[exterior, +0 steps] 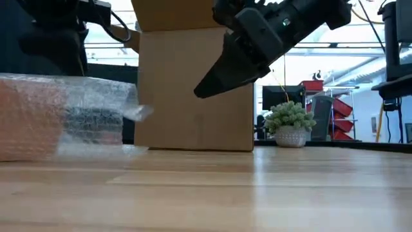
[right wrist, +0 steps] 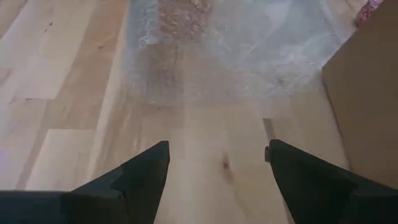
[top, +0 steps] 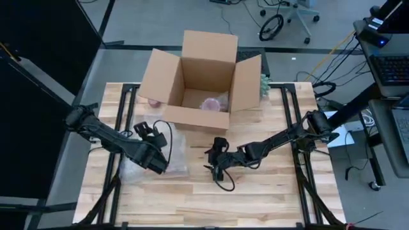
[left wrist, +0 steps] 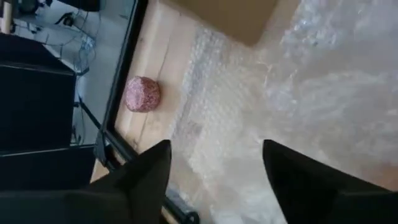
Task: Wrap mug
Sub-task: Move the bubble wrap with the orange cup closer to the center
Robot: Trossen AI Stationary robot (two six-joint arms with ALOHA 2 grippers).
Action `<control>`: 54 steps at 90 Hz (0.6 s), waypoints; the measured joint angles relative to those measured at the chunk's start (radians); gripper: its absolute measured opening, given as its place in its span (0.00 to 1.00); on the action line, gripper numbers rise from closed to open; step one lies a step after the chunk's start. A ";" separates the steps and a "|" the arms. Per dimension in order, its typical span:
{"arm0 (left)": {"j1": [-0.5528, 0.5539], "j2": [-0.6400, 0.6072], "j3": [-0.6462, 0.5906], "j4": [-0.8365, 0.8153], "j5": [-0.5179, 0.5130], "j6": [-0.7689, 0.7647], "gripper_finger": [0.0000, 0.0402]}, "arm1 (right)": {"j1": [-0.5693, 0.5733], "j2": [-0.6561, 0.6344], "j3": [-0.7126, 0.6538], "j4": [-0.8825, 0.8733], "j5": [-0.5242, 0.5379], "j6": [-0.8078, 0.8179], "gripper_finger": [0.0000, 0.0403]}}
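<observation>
A bundle of clear bubble wrap [top: 148, 161] lies on the wooden table at the near left. Something reddish [exterior: 26, 116] shows through it, and I cannot make out the mug itself. My left gripper [top: 160, 167] stands open over the wrap [left wrist: 249, 118]. My right gripper [top: 214, 169] is open too. It hangs a little above the table [exterior: 199, 93], to the right of the wrap, and points at it [right wrist: 186, 56] with nothing between its fingers. My left gripper is over the bubble wrap with a finger on either side of a stretch of it. I cannot tell whether the fingers touch it.
An open cardboard box [top: 204, 83] stands at the far middle with a pinkish thing [top: 211, 103] inside. A pink speckled ball [left wrist: 142, 93] lies left of the box. A small potted plant [exterior: 290, 125] stands to the box's right. Bare wood lies to the near right.
</observation>
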 joint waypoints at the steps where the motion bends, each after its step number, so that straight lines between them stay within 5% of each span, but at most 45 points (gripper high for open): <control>1: 0.000 0.000 0.002 -0.002 0.000 -0.001 0.64 | 0.000 0.000 0.000 0.000 0.000 0.000 0.65; 32: -0.121 -0.019 0.170 0.010 -0.033 -0.011 0.65 | 0.000 0.000 0.000 0.090 -0.022 -0.033 0.65; 54: -0.320 -0.099 0.157 -0.004 -0.042 -0.242 0.65 | 0.005 0.000 0.013 0.265 -0.079 -0.111 0.65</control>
